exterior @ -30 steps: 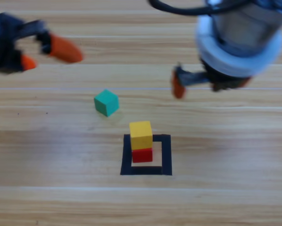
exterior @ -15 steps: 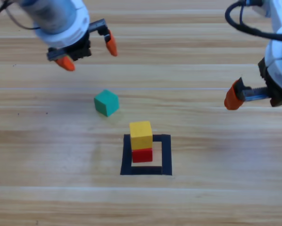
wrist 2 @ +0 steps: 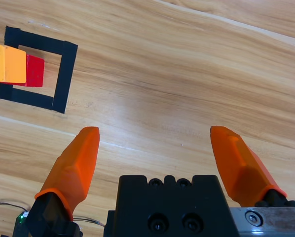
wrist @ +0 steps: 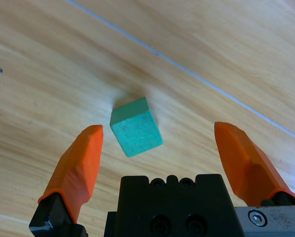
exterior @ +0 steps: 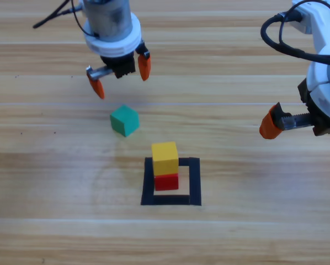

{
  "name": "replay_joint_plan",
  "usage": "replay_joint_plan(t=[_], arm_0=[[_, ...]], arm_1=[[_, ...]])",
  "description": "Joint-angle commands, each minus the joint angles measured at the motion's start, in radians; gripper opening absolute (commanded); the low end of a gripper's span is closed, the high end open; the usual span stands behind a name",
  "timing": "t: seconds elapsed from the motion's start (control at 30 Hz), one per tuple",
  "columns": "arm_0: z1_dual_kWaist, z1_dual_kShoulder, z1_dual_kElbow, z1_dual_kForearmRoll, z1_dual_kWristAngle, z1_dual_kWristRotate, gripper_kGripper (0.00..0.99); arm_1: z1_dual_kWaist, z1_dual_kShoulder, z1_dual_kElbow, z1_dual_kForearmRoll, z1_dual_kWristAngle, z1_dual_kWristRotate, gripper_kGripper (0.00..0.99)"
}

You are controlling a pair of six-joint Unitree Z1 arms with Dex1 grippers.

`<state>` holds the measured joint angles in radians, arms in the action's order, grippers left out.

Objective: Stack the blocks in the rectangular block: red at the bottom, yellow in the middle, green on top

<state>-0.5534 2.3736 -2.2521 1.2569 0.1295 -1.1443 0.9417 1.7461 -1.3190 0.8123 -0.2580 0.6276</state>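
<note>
High view: left gripper (exterior: 120, 76) fingers open above green (exterior: 124, 120); right gripper (wrist 2: 157, 150) fingers open.

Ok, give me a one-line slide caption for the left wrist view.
Open left gripper poised above the small matte teal-green cube on the wooden table.

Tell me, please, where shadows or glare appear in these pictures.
High view: a faint shadow beside the green cube, none strong under the left gripper. Left wrist view: a soft dark patch behind the cube. Right wrist view: pale glare on the table.
</note>
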Motion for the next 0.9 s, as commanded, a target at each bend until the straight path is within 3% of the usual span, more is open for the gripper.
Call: replay_joint_plan(t=[0.03,0.5,0.9], arm_0=[[-0.049,0.058,0.0,0.022,0.002,-0.104,0.959],[-0.077,0.055,0.065,0.039,0.038,-0.264,0.96],[-0.072,0.101,0.065,0.035,0.01,-0.319,0.96]], arm_1=[[-0.027,-0.014,0.023,-0.021,0.025,-0.003,0.986],[-0.027,0.01,0.023,-0.024,0.066,-0.003,0.986],[-0.027,0.023,0.024,-0.039,0.092,-0.017,0.986]])
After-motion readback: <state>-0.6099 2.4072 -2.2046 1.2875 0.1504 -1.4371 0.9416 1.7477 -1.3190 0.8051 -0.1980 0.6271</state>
